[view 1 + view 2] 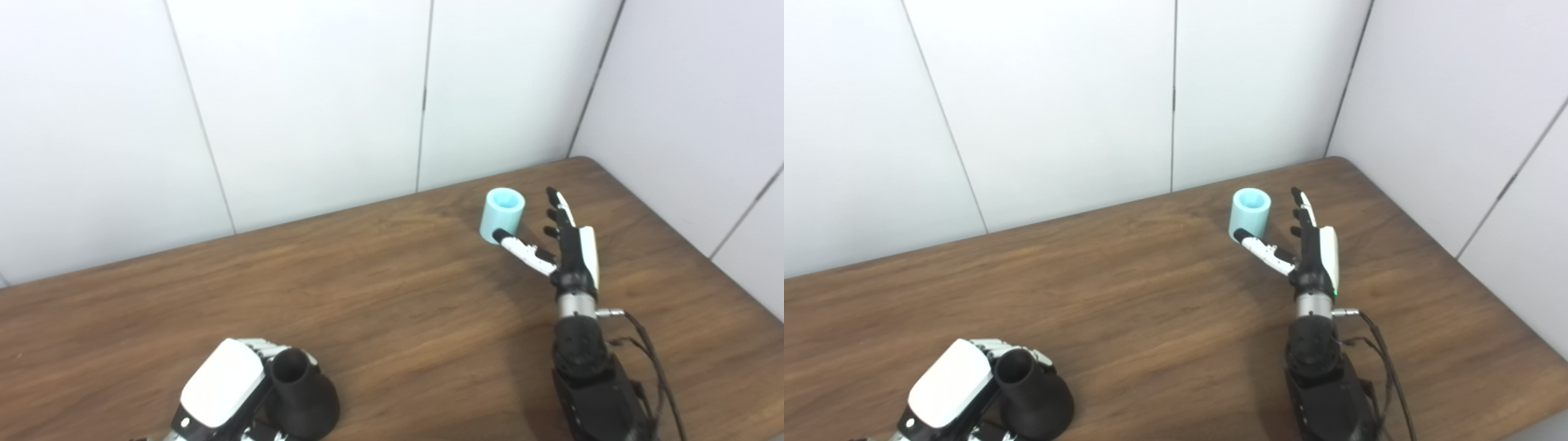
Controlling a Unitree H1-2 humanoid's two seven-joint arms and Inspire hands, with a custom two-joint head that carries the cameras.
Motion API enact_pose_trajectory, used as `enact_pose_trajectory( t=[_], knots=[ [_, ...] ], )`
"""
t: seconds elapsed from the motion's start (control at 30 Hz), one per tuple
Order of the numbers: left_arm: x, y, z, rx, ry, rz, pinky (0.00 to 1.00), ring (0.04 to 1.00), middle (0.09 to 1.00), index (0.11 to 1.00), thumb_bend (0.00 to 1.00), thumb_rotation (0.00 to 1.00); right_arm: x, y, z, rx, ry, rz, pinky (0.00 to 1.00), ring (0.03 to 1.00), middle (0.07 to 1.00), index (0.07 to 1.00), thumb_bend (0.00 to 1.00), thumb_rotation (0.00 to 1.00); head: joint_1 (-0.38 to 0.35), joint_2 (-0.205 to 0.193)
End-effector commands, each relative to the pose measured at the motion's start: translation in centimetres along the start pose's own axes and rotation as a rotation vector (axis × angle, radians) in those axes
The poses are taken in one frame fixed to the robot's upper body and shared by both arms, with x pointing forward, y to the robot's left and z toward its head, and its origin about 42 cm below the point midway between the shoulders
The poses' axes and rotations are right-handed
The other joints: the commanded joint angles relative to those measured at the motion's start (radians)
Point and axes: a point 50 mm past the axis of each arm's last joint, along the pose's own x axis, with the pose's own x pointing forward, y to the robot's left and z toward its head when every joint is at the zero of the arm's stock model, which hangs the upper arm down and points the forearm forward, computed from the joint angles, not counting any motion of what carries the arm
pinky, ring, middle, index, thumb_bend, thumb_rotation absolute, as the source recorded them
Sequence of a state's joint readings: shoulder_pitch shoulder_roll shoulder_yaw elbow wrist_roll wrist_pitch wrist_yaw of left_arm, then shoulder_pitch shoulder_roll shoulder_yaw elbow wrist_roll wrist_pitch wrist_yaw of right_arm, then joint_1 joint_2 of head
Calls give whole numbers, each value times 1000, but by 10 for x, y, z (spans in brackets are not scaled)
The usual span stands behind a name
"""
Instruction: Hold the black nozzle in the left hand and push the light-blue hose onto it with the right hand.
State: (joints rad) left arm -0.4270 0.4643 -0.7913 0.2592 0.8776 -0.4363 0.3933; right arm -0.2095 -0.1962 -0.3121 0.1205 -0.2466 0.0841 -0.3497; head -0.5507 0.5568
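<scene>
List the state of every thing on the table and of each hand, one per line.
Black nozzle: upright on its wide base, open end up, held by the left hand.
Light-blue hose: short piece standing upright on the table, open end up, not yet gripped.
Left hand: shut on the nozzle.
Right hand: open, fingers spread, thumb tip by the hose's base.
</scene>
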Motion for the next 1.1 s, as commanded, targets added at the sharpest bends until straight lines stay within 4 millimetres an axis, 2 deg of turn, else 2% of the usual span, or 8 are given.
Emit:
enact_pose_trajectory(
  t=[0.0,0.37,0.5,0.7,0.8,0.9,0.97,1.07],
  knots=[
    [-28,-28,15,-37,-29,-115,395,518,493,483,521,0,19,-4,20,32,-52,-31,825,914,952,940,941,437,-3,-1],
    [-37,-21,11,-18,-30,-152,372,539,499,478,521,0,53,6,22,-1,-34,-29,485,646,699,923,990,424,-13,1],
    [-40,-22,7,-28,-12,-157,394,543,498,479,521,0,59,14,23,-22,-33,-19,533,697,763,912,986,405,-15,0],
    [-43,-19,4,-28,-1,-168,424,538,497,481,521,0,61,25,26,-48,-22,1,226,347,402,920,980,388,-15,4],
    [-44,-19,3,-36,6,-170,430,538,497,480,521,0,63,29,26,-68,-18,12,242,374,437,920,985,382,-16,4],
    [-45,-18,4,-36,6,-177,415,542,497,481,521,0,64,34,24,-96,-24,30,414,575,642,916,1000,397,-14,5],
    [-47,-18,3,-36,8,-175,403,541,497,481,521,0,64,36,23,-88,-17,42,361,500,548,928,1000,384,-13,6],
    [-48,-18,2,-40,14,-179,412,544,495,484,521,0,64,38,23,-102,-14,51,414,571,627,933,1000,393,-14,7]
  ],
)
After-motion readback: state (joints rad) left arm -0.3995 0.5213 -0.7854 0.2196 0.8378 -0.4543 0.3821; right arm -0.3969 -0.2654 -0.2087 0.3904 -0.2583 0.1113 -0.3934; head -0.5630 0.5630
